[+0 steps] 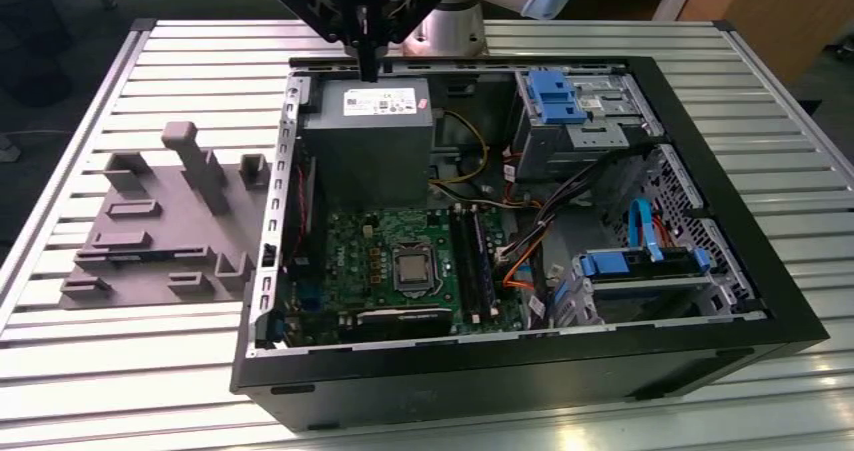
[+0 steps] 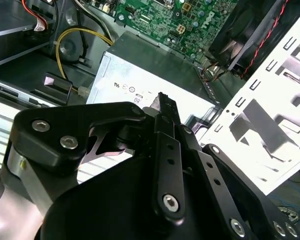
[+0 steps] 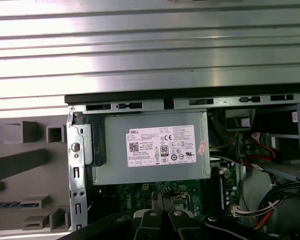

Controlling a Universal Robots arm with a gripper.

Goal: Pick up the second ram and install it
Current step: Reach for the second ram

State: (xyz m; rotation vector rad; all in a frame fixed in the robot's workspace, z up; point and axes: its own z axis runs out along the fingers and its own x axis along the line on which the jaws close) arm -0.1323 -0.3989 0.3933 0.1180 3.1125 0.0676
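In the tray (image 1: pixel 140 276), well off to the exterior view's left of the claw and lower, a dark strip with bluish marks, likely the ram (image 3: pixel 12 204), lies with its long axis along the case's (image 1: pixel 534 376) far wall; I cannot tell which way its ends point. The claw (image 1: pixel 367 69), fingers together on nothing, hangs over the power supply (image 1: pixel 367 121). In my judgement a good pick needs spread jaws, squared across the strip's thin faces mid-length.
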